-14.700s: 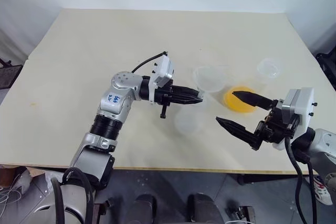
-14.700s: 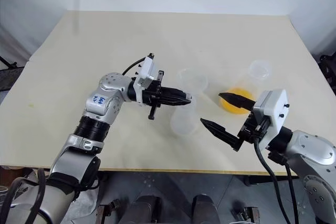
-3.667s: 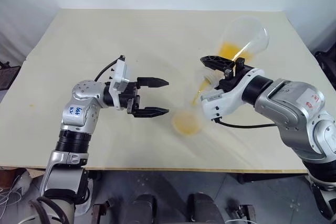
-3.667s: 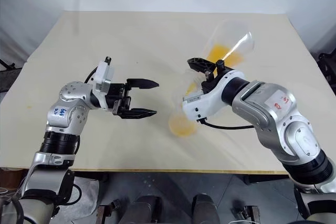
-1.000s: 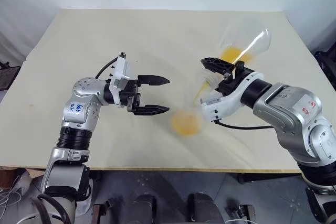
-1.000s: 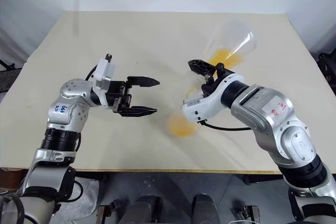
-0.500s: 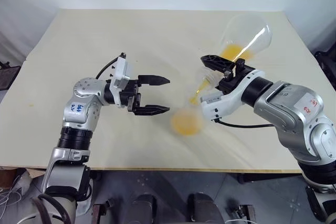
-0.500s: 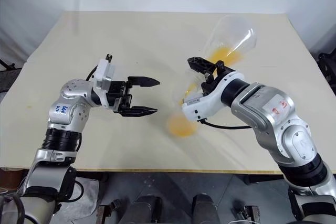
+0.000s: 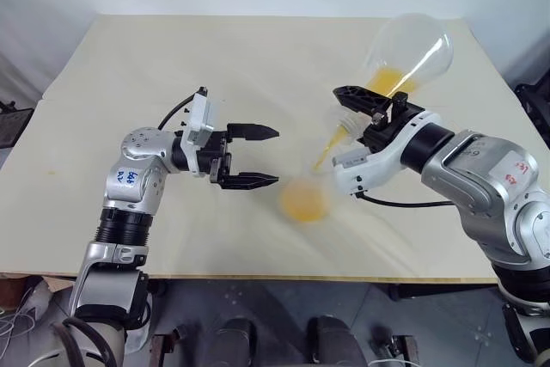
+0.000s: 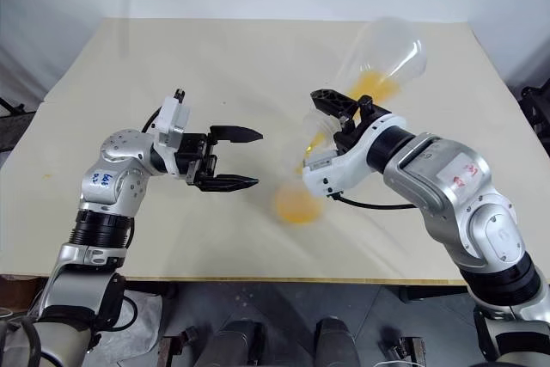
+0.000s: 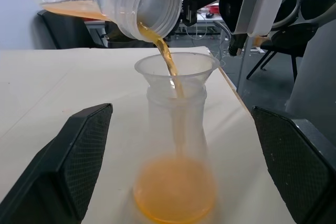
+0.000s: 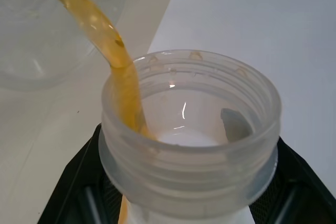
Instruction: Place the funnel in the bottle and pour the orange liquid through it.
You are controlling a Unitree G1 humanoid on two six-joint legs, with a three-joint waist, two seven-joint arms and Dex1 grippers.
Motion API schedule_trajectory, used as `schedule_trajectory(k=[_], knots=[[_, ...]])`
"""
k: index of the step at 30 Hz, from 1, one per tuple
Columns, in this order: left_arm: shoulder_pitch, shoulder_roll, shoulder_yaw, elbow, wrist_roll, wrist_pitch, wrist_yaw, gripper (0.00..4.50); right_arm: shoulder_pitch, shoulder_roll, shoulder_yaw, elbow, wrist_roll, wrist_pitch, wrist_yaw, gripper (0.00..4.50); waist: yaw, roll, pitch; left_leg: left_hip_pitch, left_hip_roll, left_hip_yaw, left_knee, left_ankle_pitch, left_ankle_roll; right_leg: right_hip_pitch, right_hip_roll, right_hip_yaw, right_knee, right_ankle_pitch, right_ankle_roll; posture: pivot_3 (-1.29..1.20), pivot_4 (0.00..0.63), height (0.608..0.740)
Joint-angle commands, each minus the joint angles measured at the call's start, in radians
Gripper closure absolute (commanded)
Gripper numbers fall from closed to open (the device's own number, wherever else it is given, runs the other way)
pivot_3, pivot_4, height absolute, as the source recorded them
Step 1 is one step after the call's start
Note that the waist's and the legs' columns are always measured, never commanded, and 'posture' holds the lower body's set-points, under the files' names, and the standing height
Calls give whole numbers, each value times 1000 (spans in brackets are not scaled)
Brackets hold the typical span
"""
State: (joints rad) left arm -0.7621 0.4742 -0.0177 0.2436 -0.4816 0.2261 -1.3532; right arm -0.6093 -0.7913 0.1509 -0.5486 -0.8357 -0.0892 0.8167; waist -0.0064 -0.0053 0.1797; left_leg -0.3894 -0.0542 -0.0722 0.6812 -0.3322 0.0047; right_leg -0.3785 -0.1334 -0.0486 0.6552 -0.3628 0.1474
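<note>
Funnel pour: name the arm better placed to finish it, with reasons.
Right. Its pincer is shut on the tilted flask, with orange liquid streaming into the funnel on the bottle. The left pincer is open beside it.

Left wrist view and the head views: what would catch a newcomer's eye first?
A thin stream of orange liquid falls from the tilted large flask, gripped at its neck by the right gripper, into the funnel seated in the bottle near the table's front middle. The left gripper waits open beside the bottle, apart from it.
</note>
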Motion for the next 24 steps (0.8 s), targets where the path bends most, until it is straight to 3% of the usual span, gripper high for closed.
schedule_trajectory(k=[1, 24], knots=[[-21, -1, 7, -18, -4, -17, -4, 0, -9, -15, -37, -21, -15, -15, -22, 2027, 0, 0, 0, 0, 0, 0, 0, 0, 0, 0, 0, 0, 0, 0, 0, 0, 150, 740], [-20, 1, 9, -19, -4, -16, -2, 0, -17, -21, -42, 6, -30, -65, -38, 2027, 0, 0, 0, 0, 0, 0, 0, 0, 0, 0, 0, 0, 0, 0, 0, 0, 150, 740]])
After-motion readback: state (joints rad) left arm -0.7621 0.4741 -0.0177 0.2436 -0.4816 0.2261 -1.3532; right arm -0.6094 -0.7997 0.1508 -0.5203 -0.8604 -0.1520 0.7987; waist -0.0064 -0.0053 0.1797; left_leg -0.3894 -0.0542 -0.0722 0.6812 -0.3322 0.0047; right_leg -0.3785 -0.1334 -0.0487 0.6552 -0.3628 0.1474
